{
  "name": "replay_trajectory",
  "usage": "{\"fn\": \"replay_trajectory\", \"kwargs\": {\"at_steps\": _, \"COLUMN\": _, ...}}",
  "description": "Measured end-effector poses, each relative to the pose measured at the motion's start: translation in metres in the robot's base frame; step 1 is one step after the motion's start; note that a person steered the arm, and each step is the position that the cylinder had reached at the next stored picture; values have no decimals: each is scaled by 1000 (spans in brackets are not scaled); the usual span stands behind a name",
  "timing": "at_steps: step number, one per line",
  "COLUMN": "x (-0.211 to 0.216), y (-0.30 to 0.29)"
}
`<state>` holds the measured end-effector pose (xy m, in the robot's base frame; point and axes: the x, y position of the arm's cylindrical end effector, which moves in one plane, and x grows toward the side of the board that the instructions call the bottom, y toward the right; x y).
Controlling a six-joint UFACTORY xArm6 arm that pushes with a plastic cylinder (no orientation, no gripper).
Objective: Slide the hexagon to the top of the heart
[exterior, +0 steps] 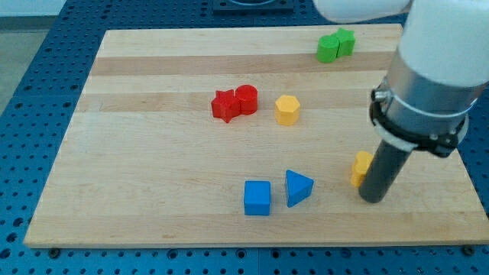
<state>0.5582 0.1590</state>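
Note:
A yellow hexagon [287,109] lies on the wooden board [153,153], right of centre. A second yellow block [360,168], partly hidden by my rod so its shape is unclear, lies at the view's lower right. My tip [373,200] rests on the board just right of and slightly below that yellow block, touching or almost touching it. The hexagon is well up and to the left of my tip.
A red star [225,105] and a red cylinder [246,99] touch each other left of the hexagon. Two green blocks [335,45] sit together near the top edge. A blue cube [257,198] and a blue triangle [298,187] lie near the bottom edge.

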Motion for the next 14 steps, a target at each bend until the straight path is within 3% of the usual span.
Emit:
{"fn": "replay_trajectory", "kwargs": {"at_steps": 1, "x": 13, "y": -21}}
{"fn": "replay_trajectory", "kwargs": {"at_steps": 2, "x": 8, "y": 57}}
{"fn": "replay_trajectory", "kwargs": {"at_steps": 3, "x": -61, "y": 116}}
{"fn": "replay_trajectory", "kwargs": {"at_steps": 4, "x": -143, "y": 75}}
{"fn": "replay_trajectory", "kwargs": {"at_steps": 5, "x": -190, "y": -26}}
{"fn": "replay_trajectory", "kwargs": {"at_steps": 6, "x": -190, "y": -137}}
{"fn": "replay_trajectory", "kwargs": {"at_steps": 7, "x": -164, "y": -130}}
{"fn": "replay_trajectory", "kwargs": {"at_steps": 10, "x": -89, "y": -15}}
{"fn": "replay_trajectory", "kwargs": {"at_steps": 11, "x": -109, "y": -23}}
{"fn": "replay_trajectory", "kwargs": {"at_steps": 13, "x": -64, "y": -130}}
{"fn": "replay_trajectory", "kwargs": {"at_steps": 14, "x": -38, "y": -104}}
